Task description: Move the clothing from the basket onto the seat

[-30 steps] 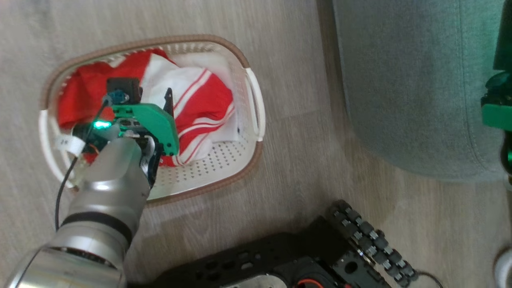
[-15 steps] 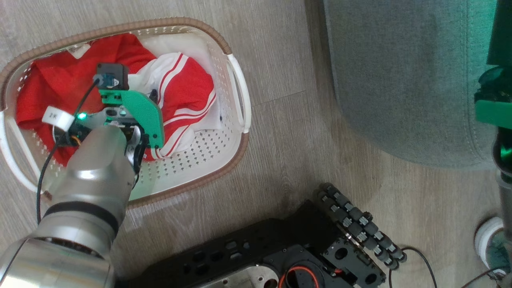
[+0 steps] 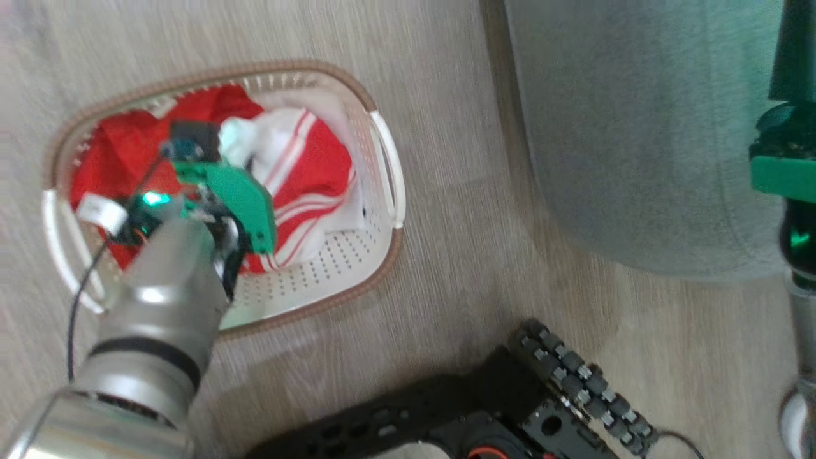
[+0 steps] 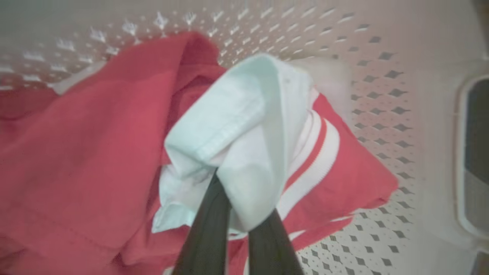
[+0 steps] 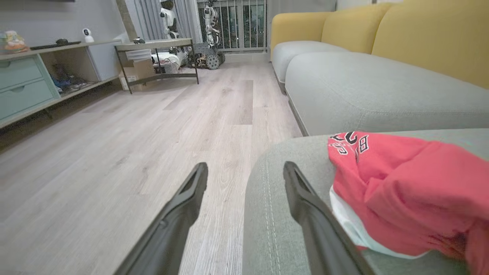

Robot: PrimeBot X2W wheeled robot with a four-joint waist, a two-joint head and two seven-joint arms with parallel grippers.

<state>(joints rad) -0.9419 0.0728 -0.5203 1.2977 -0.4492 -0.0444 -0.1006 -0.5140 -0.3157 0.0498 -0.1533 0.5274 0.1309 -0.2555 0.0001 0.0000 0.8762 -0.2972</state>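
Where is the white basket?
In the head view, the oval white plastic basket sits on the wooden floor at left, beside the grey-green sofa seat.

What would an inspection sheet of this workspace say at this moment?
Surface: pale wood-plank floor.
Job's things: basket on the floor holds red clothing; a printed red garment lies on the grey seat.
Clutter: nothing seen.
Grippers: left gripper in the basket, fingers shut on a white-and-red striped fold of the clothing; right gripper open, at the seat's edge.
Cables: black cable beside the left forearm.
Surroundings: yellow-backed sofa, shelf unit, table; the robot's black base near the basket.
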